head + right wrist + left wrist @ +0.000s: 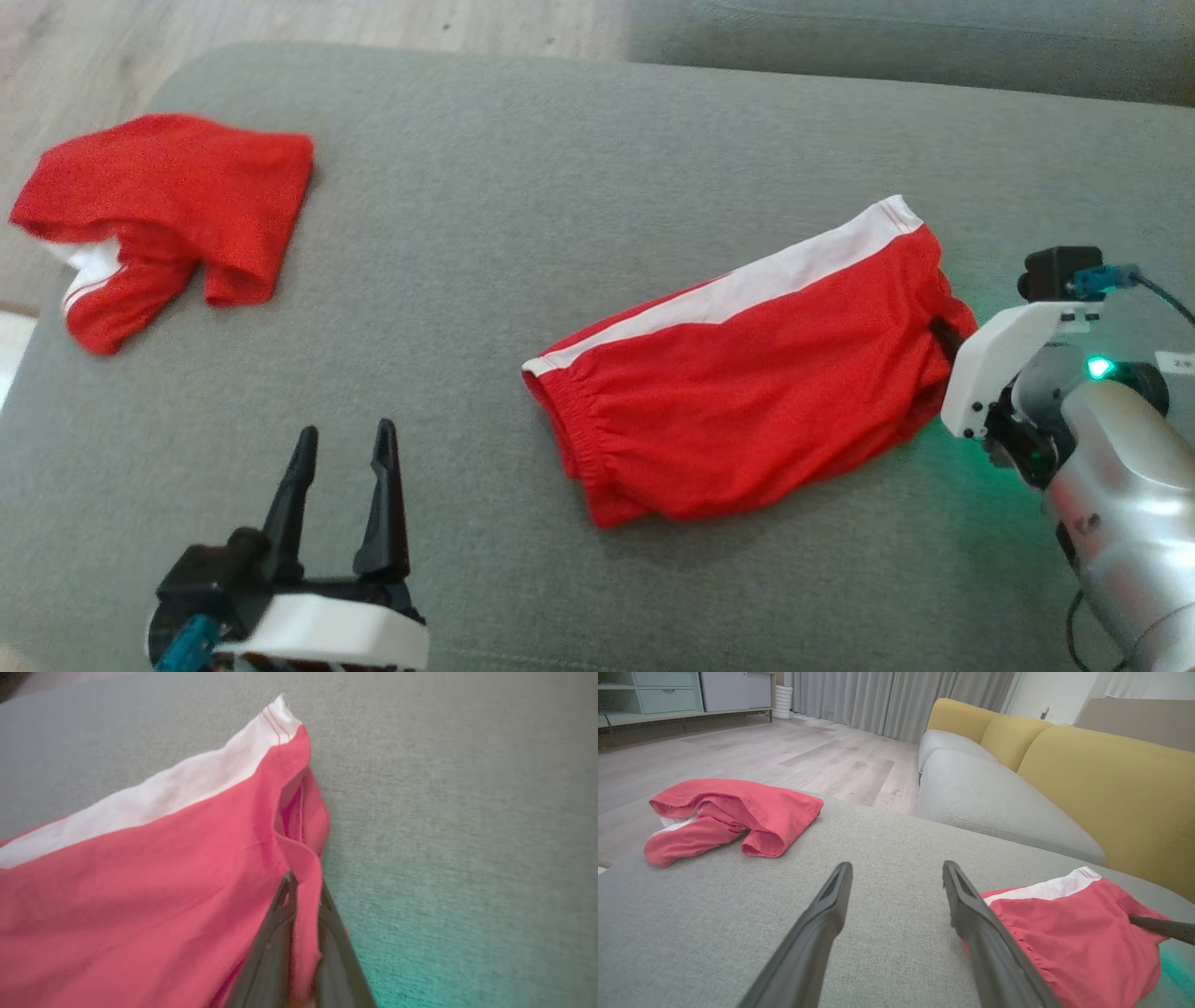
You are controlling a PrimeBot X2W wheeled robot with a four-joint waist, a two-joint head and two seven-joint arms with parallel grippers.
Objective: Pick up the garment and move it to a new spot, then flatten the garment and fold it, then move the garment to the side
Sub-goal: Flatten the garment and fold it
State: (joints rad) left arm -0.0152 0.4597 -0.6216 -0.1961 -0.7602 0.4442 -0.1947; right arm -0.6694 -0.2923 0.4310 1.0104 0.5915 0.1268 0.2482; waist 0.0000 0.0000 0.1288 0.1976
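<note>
The garment, red shorts with a white side stripe and a gathered waistband, lies folded on the grey cushion, right of centre. My right gripper is at its right edge, shut on a fold of the red cloth. The right wrist view shows that fold of the garment pinched between the two dark fingers of the right gripper. My left gripper stands open at the lower left, well left of the shorts, with nothing between its fingers. In the left wrist view the left gripper points over bare cushion, with the garment to its right.
A second red garment, crumpled, lies at the far left corner of the grey cushion. Wooden floor lies beyond the cushion's far edge. A sofa with yellow backs stands to the right, and a cabinet across the room.
</note>
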